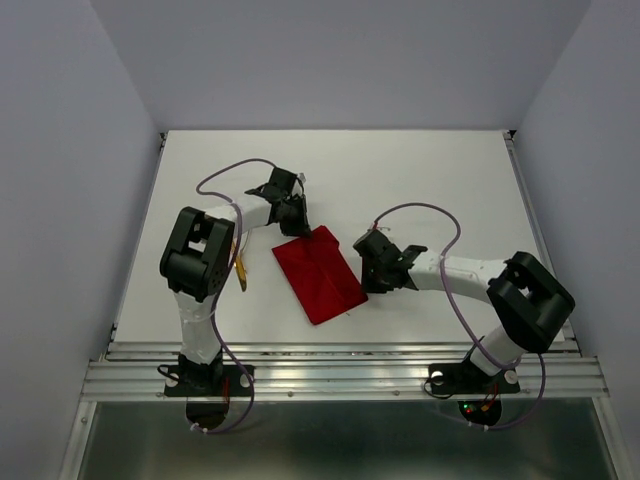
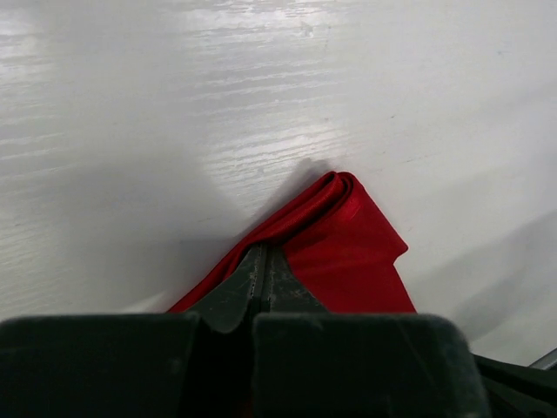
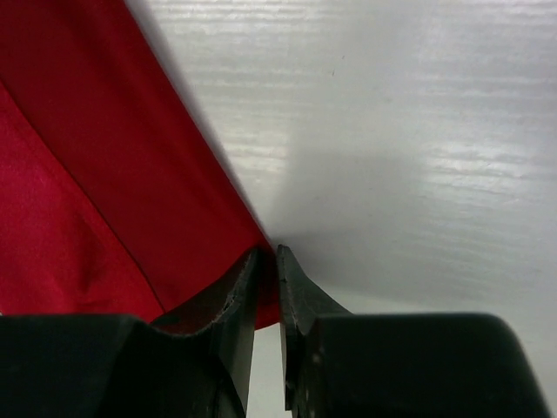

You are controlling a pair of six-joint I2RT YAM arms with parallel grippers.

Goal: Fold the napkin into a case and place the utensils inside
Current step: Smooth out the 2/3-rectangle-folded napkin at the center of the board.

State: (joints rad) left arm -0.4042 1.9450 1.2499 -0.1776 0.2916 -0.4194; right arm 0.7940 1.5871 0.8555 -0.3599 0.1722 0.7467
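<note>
Red napkin (image 1: 320,272), gold knife (image 1: 241,272) on white table (image 1: 420,170)

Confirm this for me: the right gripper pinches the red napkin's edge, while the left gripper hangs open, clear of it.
Wrong on the left gripper: it is shut on a corner of the napkin, as the left wrist view shows. The right gripper does pinch the napkin's edge.

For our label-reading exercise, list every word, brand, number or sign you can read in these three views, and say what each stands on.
None: no text can be read in any view.
The red napkin, the white table, the left claw and the right claw carry no visible words, labels, brands or numbers.
</note>
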